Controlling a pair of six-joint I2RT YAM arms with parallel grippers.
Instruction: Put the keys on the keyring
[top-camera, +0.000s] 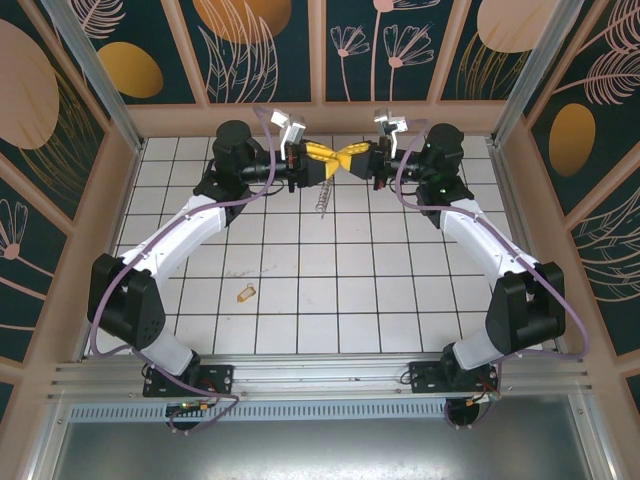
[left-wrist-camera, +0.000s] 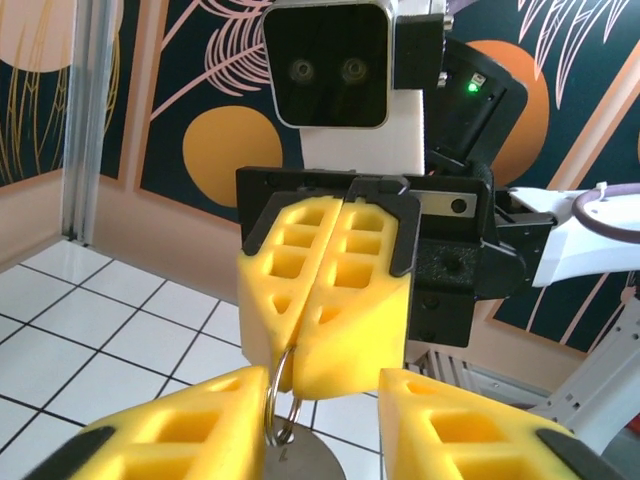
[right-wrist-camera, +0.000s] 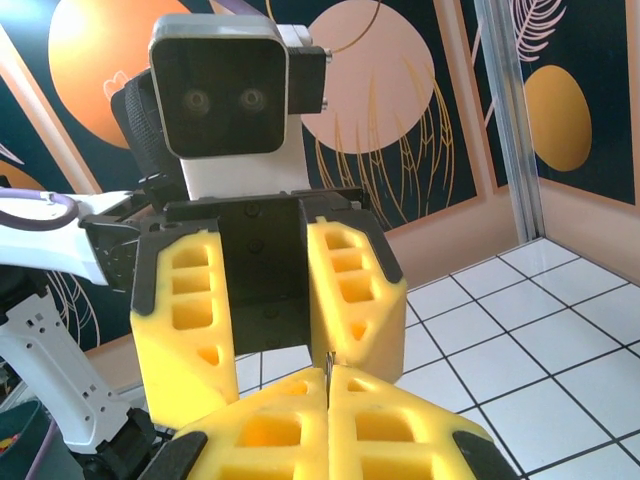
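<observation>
White tiled table (top-camera: 400, 300) carries one small tan-gold metal key (top-camera: 245, 293), lying loose. Right gripper (left-wrist-camera: 300, 360) is closed, pinching one thin grey metal keyring (left-wrist-camera: 283, 405). Left gripper (right-wrist-camera: 270, 370) stands part-open, gripping nothing.

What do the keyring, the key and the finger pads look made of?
Keyring: thin bright wire with a glint, likely steel. Key: tan-gold, probably brass; too small to be sure. Pads: matte yellow with moulded pockets, seemingly soft plastic or foam.

White tiled floor (top-camera: 330, 290) enclosed by dark teal walls (top-camera: 345, 60) painted with orange botanical motifs
</observation>
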